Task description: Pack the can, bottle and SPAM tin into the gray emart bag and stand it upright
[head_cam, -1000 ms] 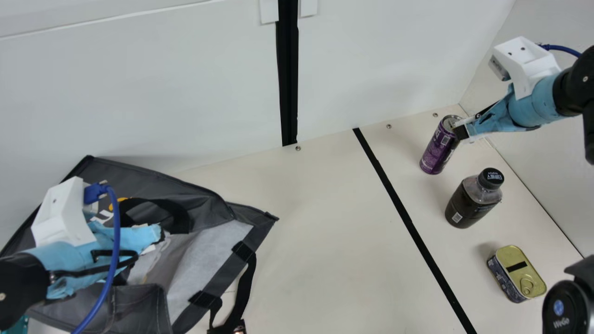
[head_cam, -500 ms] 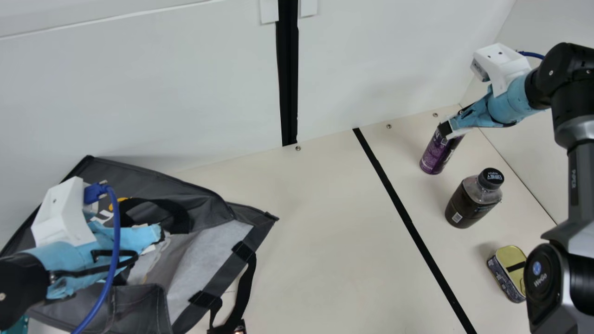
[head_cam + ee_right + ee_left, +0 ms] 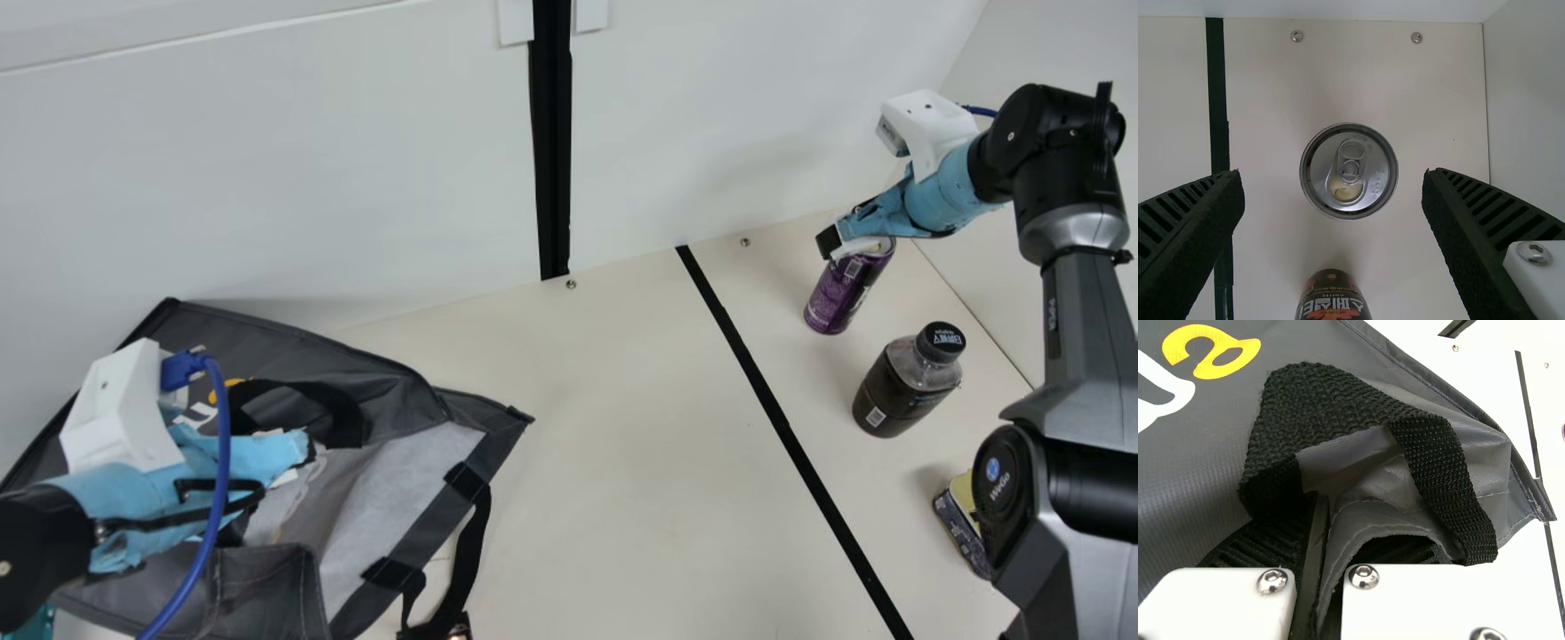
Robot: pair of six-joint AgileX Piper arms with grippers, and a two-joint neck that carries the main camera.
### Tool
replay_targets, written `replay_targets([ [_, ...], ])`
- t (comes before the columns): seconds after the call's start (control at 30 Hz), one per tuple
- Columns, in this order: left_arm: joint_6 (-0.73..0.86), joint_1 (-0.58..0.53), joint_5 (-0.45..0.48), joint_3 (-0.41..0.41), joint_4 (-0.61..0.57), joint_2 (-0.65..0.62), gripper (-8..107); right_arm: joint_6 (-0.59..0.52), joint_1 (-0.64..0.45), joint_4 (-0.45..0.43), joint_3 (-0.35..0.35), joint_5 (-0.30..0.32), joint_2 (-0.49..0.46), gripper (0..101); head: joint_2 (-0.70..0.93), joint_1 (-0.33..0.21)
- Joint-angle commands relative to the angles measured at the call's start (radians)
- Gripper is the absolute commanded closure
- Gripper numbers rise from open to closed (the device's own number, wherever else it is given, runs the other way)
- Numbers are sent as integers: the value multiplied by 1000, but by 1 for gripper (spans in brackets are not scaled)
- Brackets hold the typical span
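1. Your left gripper (image 3: 307,447): fingers clenched on fabric of the gray emart bag (image 3: 391,507).
2. Your right gripper (image 3: 840,244): fingers spread above the upright purple can (image 3: 837,292).
3. Bottle (image 3: 896,391) standing near can; SPAM tin (image 3: 958,524) partly behind your right arm (image 3: 1089,311).

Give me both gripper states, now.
Left gripper: closed on a fold of the gray bag.
Right gripper: open, over the can, holding nothing.
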Motion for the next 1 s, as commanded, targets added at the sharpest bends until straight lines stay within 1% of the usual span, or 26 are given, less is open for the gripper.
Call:
replay_targets([
  [0.0,0,0,0,0,0,0,107,5,2,-1,-14,1,17,6,-2,-23],
  [0.27,0,0,0,0,0,0,107,23,5,-10,-62,1,78,6,-2,-23],
  [0.6,0,0,0,0,0,0,107,35,13,-35,-75,1,123,6,-2,-23],
  [0.97,0,0,0,0,0,0,107,41,19,-43,-70,1,135,80,-2,-23],
])
